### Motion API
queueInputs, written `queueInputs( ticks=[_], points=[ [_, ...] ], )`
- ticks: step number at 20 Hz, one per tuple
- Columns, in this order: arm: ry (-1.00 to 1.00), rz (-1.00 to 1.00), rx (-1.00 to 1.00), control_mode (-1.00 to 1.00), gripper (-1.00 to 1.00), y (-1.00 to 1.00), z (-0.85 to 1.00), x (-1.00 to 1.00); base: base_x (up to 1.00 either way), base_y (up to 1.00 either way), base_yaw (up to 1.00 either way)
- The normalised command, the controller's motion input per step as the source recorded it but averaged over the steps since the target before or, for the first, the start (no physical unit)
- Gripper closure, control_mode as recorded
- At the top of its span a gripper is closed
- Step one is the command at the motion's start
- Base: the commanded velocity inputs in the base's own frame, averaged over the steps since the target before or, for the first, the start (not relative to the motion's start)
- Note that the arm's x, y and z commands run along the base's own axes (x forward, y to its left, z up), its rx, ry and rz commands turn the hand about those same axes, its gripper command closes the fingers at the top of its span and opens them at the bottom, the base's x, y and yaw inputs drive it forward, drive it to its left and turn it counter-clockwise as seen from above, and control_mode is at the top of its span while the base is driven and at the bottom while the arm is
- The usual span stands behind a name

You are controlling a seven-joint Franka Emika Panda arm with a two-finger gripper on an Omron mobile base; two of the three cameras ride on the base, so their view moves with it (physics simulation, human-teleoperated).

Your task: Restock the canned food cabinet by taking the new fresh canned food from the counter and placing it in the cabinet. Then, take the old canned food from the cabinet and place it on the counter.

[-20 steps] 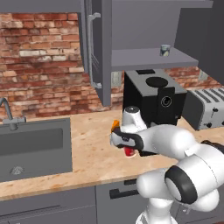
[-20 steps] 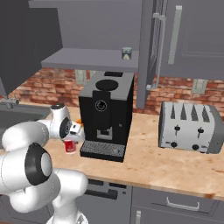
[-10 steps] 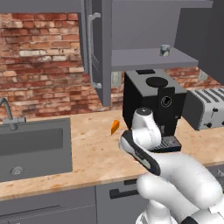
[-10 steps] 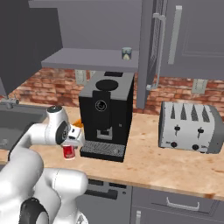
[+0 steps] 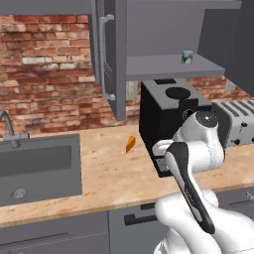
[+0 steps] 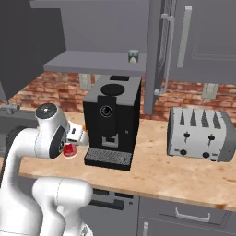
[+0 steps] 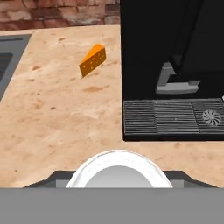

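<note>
Hand view: fingers (image 7: 118,183) closed on red can (image 6: 69,150), white rim at bottom edge, above bench (image 7: 52,127) beside coffee machine (image 6: 113,120). Grey can (image 6: 133,56) on cabinet shelf (image 6: 92,62). No writing legible.

My own forearm hides most of the red can (image 6: 69,150), its white rim (image 7: 117,168) is cut off at six o'clock, and the shelf can (image 5: 187,57) is too small to identify.

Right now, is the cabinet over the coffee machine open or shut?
Open. The cabinet door stands swung out edge-on, and the shelf is exposed with the grey-blue can standing upright on it.
</note>
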Motion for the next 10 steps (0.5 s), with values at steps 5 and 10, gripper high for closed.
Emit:
queueInputs(
  ticks=[5,10],
  points=[
    [-0.5,0.0,0.03,-1.0,1.0,0.0,1.0,-0.52,0.0,0.0,0.0],
    [-0.47,0.0,0.02,-1.0,1.0,-0.02,1.0,-0.3,0.0,0.0,0.0]
  ],
)
